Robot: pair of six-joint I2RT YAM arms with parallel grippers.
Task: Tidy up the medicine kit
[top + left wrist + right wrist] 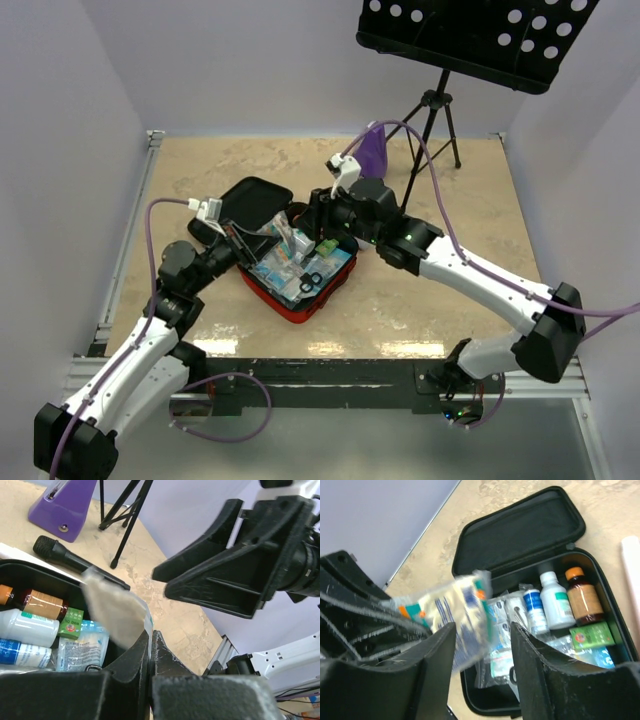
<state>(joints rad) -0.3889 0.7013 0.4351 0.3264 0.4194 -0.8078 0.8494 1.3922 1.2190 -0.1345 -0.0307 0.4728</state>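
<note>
The medicine kit (336, 281) lies open at mid-table, red outside, its black lid (250, 200) folded back to the left. Inside are a brown bottle (584, 598), a white bottle (555, 602), a green box (592, 634) and several packets. My left gripper (240, 245) is shut on a clear packet (116, 611) with blue print and holds it above the kit's left edge. My right gripper (318, 222) is open just over the kit. In the right wrist view the packet (457, 612) hangs between and just beyond its open fingers (435, 645).
A purple metronome (372, 150) stands at the back, next to a music stand's tripod (432, 120). A black microphone (67, 557) lies on the table behind the kit. A white object (632, 580) lies right of the kit.
</note>
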